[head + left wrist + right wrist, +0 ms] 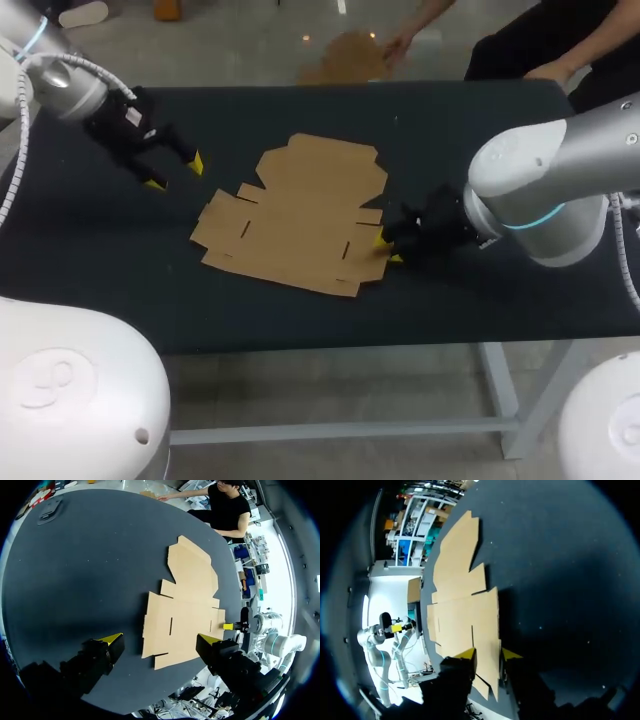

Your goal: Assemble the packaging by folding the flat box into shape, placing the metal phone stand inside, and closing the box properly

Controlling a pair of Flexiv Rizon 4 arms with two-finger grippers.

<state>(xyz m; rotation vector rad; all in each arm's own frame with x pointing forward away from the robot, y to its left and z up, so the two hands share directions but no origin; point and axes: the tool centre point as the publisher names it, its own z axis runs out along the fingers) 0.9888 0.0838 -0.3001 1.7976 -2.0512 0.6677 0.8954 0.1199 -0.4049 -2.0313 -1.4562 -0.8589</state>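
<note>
Left gripper (pixel 176 172) gapes wide at upper left, right gripper (pixel 388 248) narrowly parted at the flat box (pixel 300 215)'s right edge — unbraced, it may skid, not fold.

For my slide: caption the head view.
Flat box on table; right hand at its edge, left hand open, apart.

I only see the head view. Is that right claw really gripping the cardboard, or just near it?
Observer: The right wrist view shows the right claw with its yellow tips apart and a flap of the flat cardboard box lying between them.
Operator: Anything else on the table that I'm missing?
Observer: The left wrist view shows a small dark object near the table's far edge, well away from the cardboard; I cannot tell what it is.
</note>
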